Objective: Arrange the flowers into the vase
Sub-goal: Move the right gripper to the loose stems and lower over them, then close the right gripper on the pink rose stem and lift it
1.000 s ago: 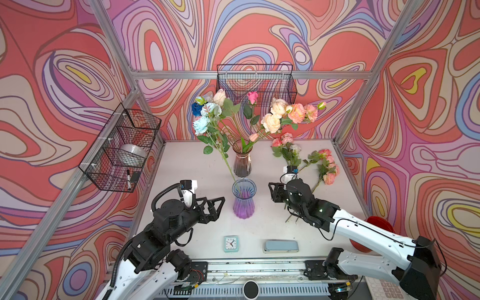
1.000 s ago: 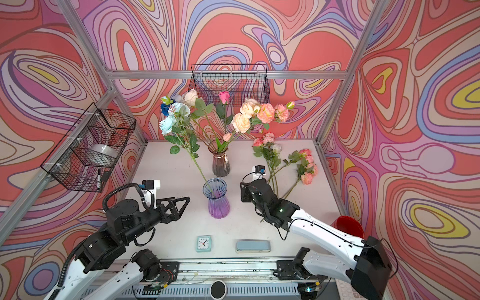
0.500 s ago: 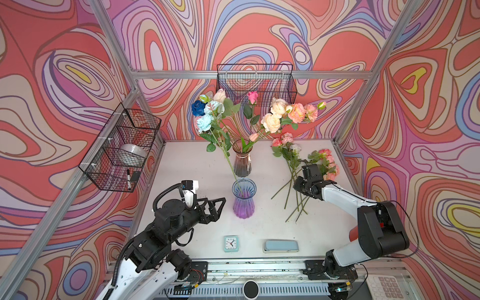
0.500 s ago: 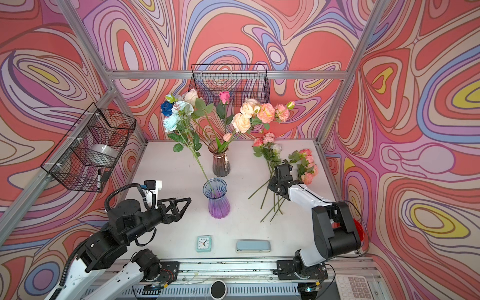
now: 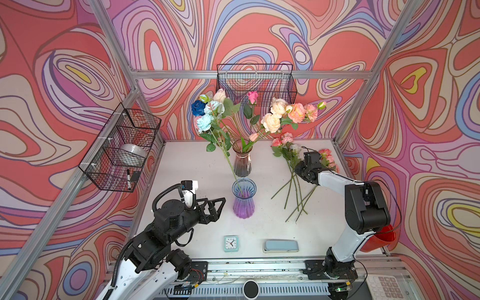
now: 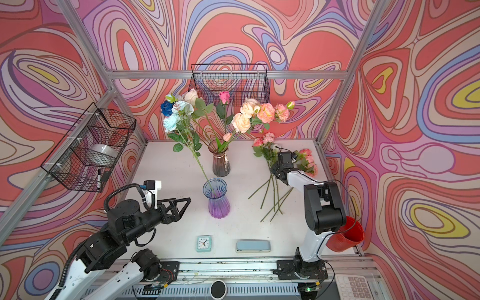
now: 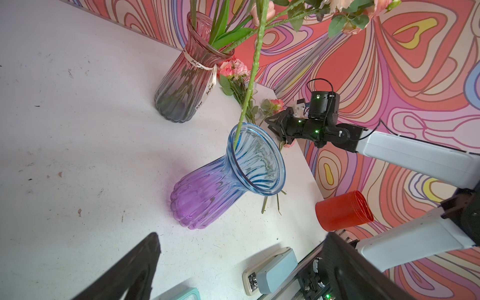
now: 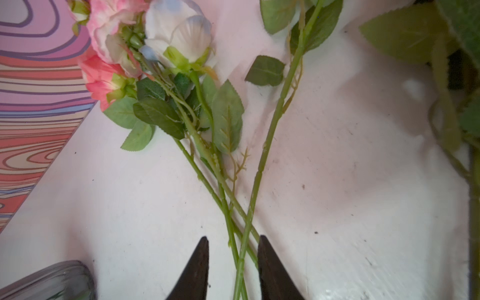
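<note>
A blue-and-purple vase stands mid-table with one long stem of blue flowers leaning in it. Behind it a dark red-grey vase holds pink and peach flowers. More flowers lie crossed on the table at the right. My right gripper is low over those stems, its jaws apart with two or three stems between them. My left gripper hangs open and empty, left of the purple vase.
A small clock and a pale blue stapler lie near the front edge. A red cup sits off the table's right side. Wire baskets hang on the left and back walls.
My right gripper has swung from beside the purple vase to the back right, down onto the loose flower stems. The left arm has stayed still.
</note>
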